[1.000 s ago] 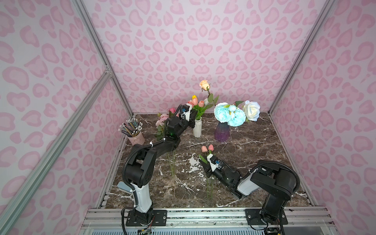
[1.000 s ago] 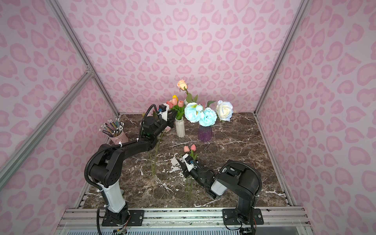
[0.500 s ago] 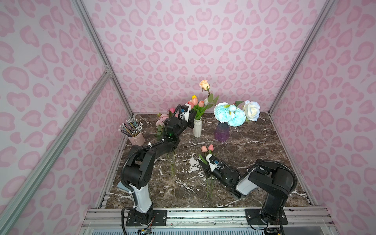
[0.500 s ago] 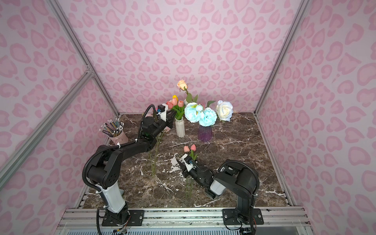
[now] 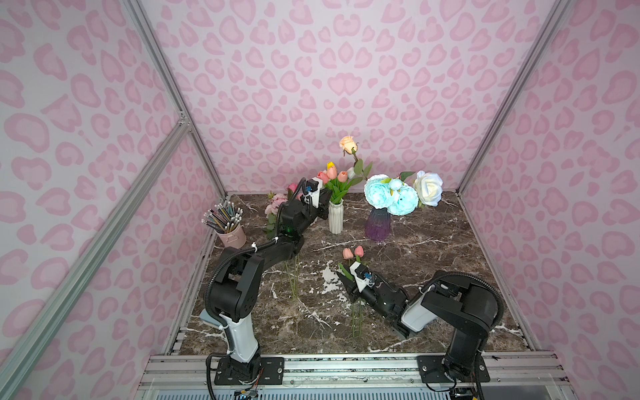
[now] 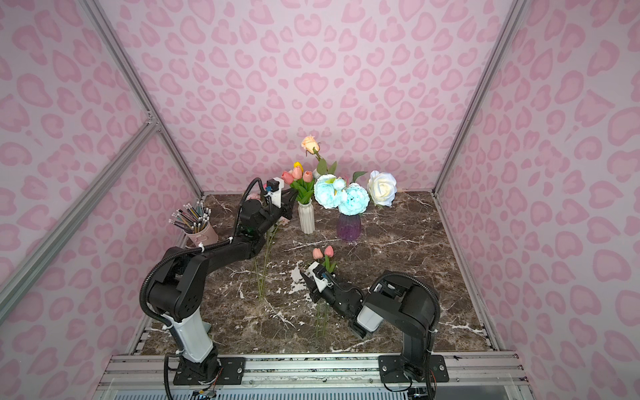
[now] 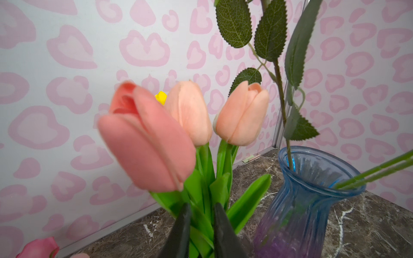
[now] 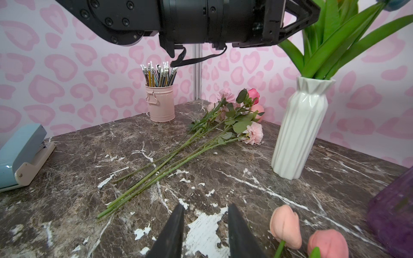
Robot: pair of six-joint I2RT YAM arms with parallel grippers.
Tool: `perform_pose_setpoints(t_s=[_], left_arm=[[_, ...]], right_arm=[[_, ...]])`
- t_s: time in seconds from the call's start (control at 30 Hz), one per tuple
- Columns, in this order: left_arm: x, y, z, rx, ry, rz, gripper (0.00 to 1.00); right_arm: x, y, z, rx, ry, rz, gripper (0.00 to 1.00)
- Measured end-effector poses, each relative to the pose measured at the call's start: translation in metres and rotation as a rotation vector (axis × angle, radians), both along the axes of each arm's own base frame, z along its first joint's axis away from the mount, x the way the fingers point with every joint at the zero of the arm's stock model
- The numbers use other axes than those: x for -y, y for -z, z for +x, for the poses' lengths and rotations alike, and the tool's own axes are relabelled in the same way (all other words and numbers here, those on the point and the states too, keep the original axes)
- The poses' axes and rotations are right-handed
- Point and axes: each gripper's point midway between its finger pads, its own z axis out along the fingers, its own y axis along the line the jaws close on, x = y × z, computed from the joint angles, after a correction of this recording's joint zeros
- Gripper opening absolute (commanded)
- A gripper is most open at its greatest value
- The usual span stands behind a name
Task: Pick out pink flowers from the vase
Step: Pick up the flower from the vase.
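Note:
Salmon-pink tulips [image 5: 331, 175] stand in the white ribbed vase [image 5: 336, 218] at the back. My left gripper [image 7: 202, 206] is at that bunch, just above the vase mouth, slightly open in front of the green stem and leaves under the darkest pink tulip [image 7: 145, 143]. Two paler tulips [image 7: 243, 114] stand behind it. In a top view the left gripper [image 5: 325, 204] sits left of the vase. Pink roses and peonies [image 8: 252, 133] lie on the table, as do two pink tulips [image 5: 353, 252]. My right gripper [image 8: 205, 207] hovers low beside those tulips [image 8: 285, 225], open and empty.
A purple-blue glass vase [image 5: 377, 223] holds light blue peonies [image 5: 388, 195], a white rose [image 5: 429, 188] and a tall peach rose [image 5: 346, 143]. A pink pencil cup [image 5: 231, 235] stands at the back left. A pale blue stapler [image 8: 20, 156] lies near the left arm's base.

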Motion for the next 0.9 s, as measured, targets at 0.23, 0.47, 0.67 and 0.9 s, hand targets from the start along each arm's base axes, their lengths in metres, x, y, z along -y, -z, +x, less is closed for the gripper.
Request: perform_pose_setpoints(t_s=[0.23, 0.47, 0.67, 0.9], left_arm=[[-0.001, -0.004, 0.004, 0.001, -0.012, -0.004, 0.34], [-0.002, -0.010, 0.013, 0.005, -0.033, -0.007, 0.28], [-0.004, -0.011, 0.017, 0.006, -0.042, -0.008, 0.16], [-0.003, -0.012, 0.017, 0.007, -0.034, -0.009, 0.10]], right_arm=[[-0.001, 0.001, 0.000, -0.001, -0.004, -0.002, 0.35], [-0.002, 0.002, 0.000, -0.005, -0.006, -0.002, 0.35], [-0.003, 0.003, 0.000, -0.005, -0.008, -0.001, 0.35], [-0.005, 0.002, 0.001, -0.005, -0.010, 0.000, 0.35]])
